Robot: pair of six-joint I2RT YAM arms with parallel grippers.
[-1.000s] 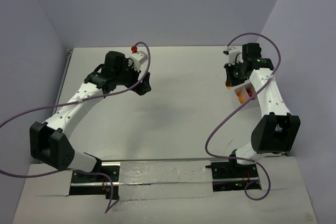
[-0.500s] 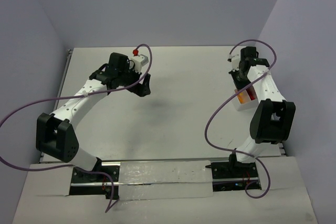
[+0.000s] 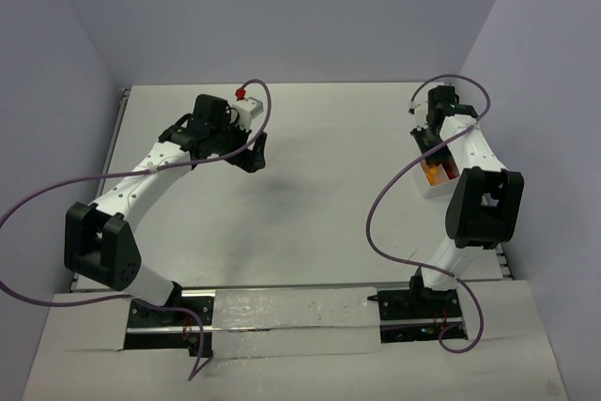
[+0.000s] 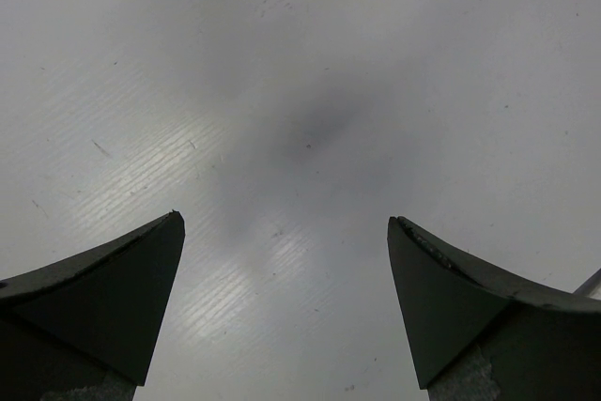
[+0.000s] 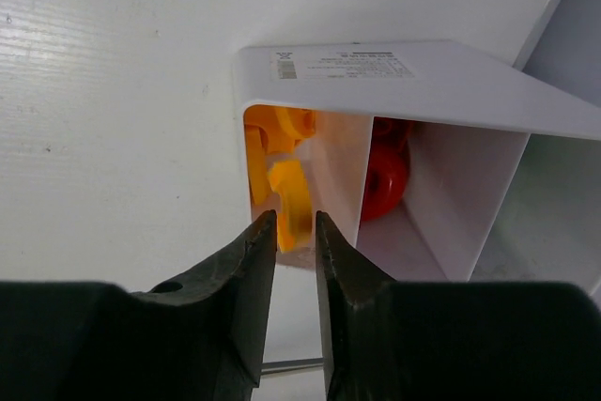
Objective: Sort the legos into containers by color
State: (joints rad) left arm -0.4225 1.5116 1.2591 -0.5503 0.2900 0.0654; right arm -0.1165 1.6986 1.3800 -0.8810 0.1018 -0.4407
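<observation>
Showing in right wrist and top external, yellow lego [image 5: 291,199] at narrow right jaws, grip unclear, at container [image 5: 376,77], left jaws wide.

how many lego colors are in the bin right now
2. Yellow legos lie in the left section of the bin as the right wrist view shows it; red legos lie in the section beside it. No green shows, though the walls may hide more.
</observation>
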